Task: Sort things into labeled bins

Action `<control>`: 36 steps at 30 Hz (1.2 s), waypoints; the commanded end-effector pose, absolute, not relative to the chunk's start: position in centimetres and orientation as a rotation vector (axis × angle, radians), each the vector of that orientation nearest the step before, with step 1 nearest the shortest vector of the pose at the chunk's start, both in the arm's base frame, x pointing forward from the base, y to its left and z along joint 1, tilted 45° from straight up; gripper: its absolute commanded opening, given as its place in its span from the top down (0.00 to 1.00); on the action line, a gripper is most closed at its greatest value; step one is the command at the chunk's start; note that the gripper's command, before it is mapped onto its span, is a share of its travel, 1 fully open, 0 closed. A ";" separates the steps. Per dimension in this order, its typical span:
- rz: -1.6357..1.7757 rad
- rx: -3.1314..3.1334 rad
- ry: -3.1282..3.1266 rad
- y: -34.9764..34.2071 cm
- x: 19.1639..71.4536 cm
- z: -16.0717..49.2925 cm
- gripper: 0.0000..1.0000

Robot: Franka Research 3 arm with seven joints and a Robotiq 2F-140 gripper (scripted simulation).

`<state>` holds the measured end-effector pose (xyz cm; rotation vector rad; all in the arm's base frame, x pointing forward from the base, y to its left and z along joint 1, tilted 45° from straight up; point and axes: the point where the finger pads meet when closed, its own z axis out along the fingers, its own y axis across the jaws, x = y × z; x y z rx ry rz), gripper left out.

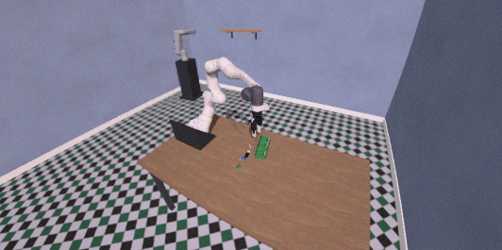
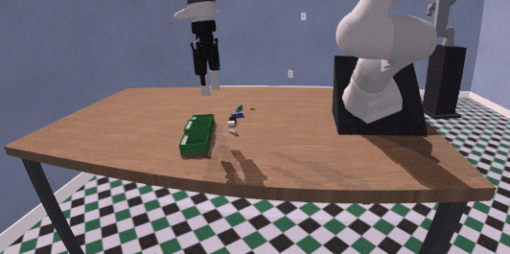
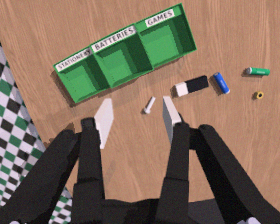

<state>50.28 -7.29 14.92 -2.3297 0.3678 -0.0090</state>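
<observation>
The green bin block (image 1: 262, 148) (image 2: 197, 134) (image 3: 188, 32) has three compartments labelled STATIONERY, BATTERIES and GAMES; no thing shows in them. A small pale screw-like thing (image 2: 233, 132) (image 3: 149, 105) lies beside it. A black and white block (image 1: 247, 155) (image 3: 191, 86) lies further along, then a blue cylinder (image 2: 238, 115) (image 3: 221, 83). A green cylinder (image 1: 239, 166) (image 2: 239, 108) (image 3: 258, 71) and a small yellow ring (image 2: 251, 108) (image 3: 260, 95) lie farthest from the bins. My gripper (image 1: 256, 133) (image 2: 210, 89) (image 3: 137, 107) is partly open, empty, and high above the table.
The wooden table (image 1: 307, 179) (image 2: 297, 144) carries the arm's base beside a black panel (image 1: 189, 136) (image 2: 342, 96). A table edge runs along the left of the wrist view, near the STATIONERY end of the bins.
</observation>
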 end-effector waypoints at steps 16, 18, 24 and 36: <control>0.246 -2.159 0.954 -11.6 47.0 2.7 0.59; 0.271 -2.135 1.009 -12.2 46.5 1.2 0.59; 0.333 -2.062 1.159 -13.3 45.5 -1.8 0.59; 0.415 -1.928 1.420 -13.7 45.8 -2.5 0.59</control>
